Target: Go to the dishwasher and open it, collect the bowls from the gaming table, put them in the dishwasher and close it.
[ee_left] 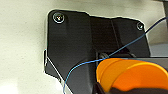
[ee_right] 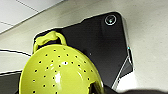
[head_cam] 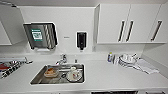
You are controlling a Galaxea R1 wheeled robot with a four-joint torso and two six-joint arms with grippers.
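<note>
Facing a white kitchen counter (head_cam: 105,75) with a steel sink (head_cam: 37,79), we seem to be carrying bowls to the dishwasher (head_cam: 113,92), its dark strip just below the counter edge. An orange bowl (ee_left: 132,76) sits by our left wrist, a yellow-green perforated bowl (ee_right: 58,73) by our right; we cannot tell either gripper's opening.

Dishes (head_cam: 62,73) lie in the sink (head_cam: 37,79), cabinets (head_cam: 130,22) above right.
</note>
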